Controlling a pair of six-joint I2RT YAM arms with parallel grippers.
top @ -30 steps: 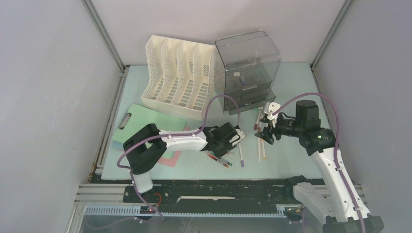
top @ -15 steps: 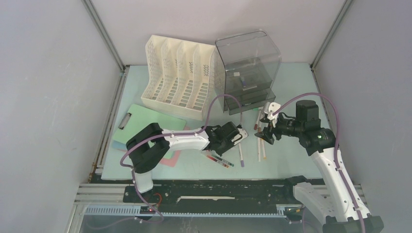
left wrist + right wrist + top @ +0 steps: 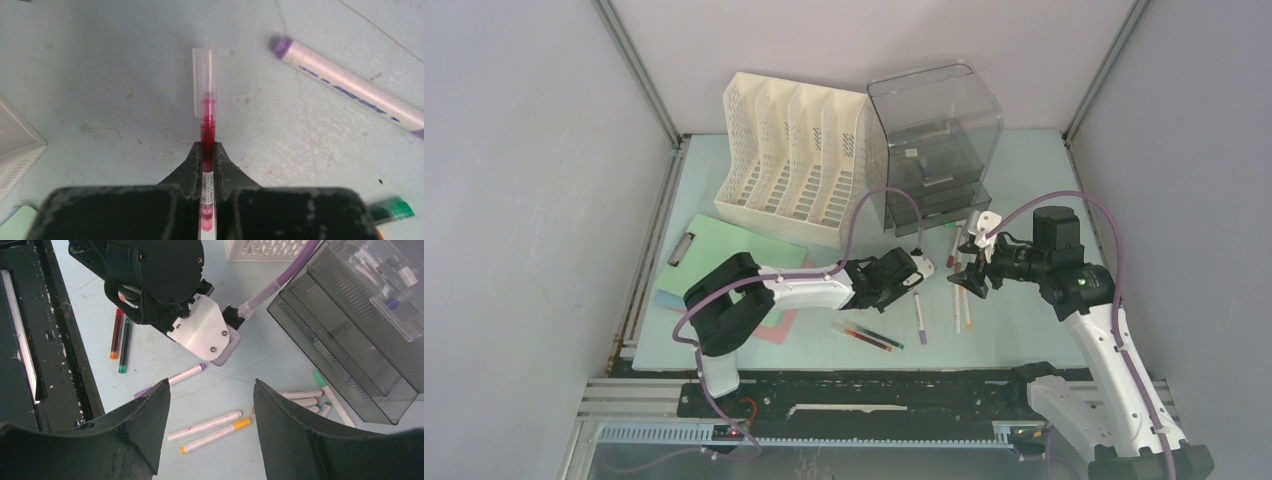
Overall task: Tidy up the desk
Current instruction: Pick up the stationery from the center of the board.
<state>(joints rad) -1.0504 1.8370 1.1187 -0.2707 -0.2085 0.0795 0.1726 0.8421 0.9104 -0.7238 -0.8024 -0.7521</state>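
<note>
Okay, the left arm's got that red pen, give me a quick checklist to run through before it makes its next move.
1. Left jaws shut on the red pen: ok.
2. Pen in line with the jaws, clear cap sticking out ahead: ok.
3. Pen lifted off the desk: cannot tell.
4. Purple-capped marker apart from the pen: ok, not touching.
5. Right jaws open and empty: ok, above loose markers.
6. Free room in the grey organizer: cannot tell.
</note>
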